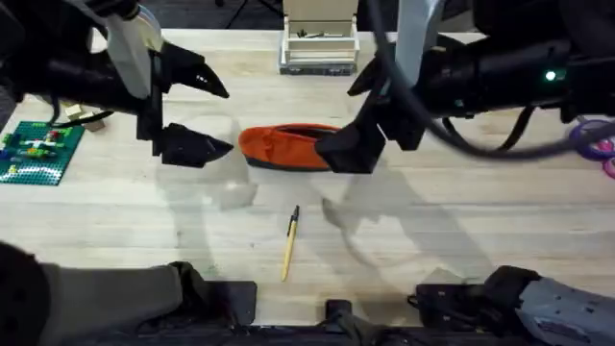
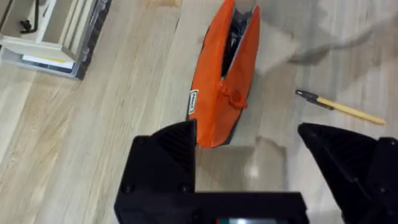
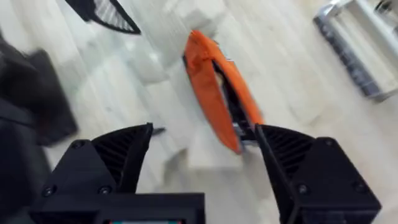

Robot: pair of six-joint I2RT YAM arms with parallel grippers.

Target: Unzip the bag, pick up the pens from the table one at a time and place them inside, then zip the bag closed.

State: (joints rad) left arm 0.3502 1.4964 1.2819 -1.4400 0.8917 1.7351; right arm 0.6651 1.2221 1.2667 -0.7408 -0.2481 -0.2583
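Your left fingers [image 2: 249, 162] are spread wide and hold nothing; in the left wrist view the near end of the orange bag [image 2: 224, 81] lies just beyond the gap between them, close to one finger [image 2: 171, 155] without clearly touching it. Your right fingers [image 3: 202, 158] are also spread wide and empty, and in the right wrist view the opposite end of the bag [image 3: 217, 93] sits in line with their gap, near one fingertip [image 3: 280, 149]; you cannot tell from here whether it touches.

From overhead, the bag [image 1: 283, 146] lies lengthwise on the light wood surface [image 1: 144, 221] near the middle, with your left gripper [image 1: 207, 115] at one end and your right gripper [image 1: 360, 120] at the other, both above the wood. The zipper along the top is at least partly open: both wrist views show a dark slit between the orange sides.

One pen [image 1: 290, 243], tan-yellow with a black end, lies on the surface nearer the arm bases than the bag, well apart from it and outside it. In the left wrist view the pen [image 2: 339, 107] rests beside the bag, clear of both fingers.

A green block plate [image 1: 36, 152] sits at the far left of the surface, and a small tray stand [image 1: 319, 43] sits behind the bag.
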